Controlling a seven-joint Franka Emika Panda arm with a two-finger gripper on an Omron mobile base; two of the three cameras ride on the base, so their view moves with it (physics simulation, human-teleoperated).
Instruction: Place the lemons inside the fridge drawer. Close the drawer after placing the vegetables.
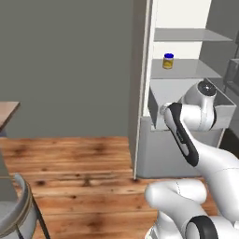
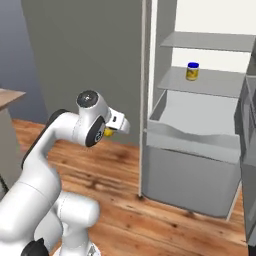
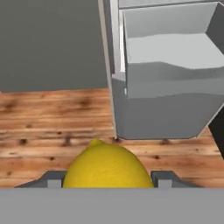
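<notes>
Lemon (image 3: 108,165), one, bright yellow, pinched between the two dark fingertips (image 3: 165,178) of the gripper (image 2: 113,128); its lower half is cut off at the bottom of the hand view. Small pointed nub faces up and away from the hand, toward the fridge, so the long axis seems to run along the gripper. From the right base view only a yellow sliver (image 2: 107,132) shows under the hand, over the wooden floor (image 1: 79,168), well short of the fridge (image 2: 200,125).

Fridge drawer (image 3: 170,70), light grey, pulled out, long axis running across the cabinet, interior bare where visible; right end cropped in hand view, partly masked by the arm in left base view.

Jar (image 2: 192,71), yellow with blue lid, upright on the shelf above the drawer.
</notes>
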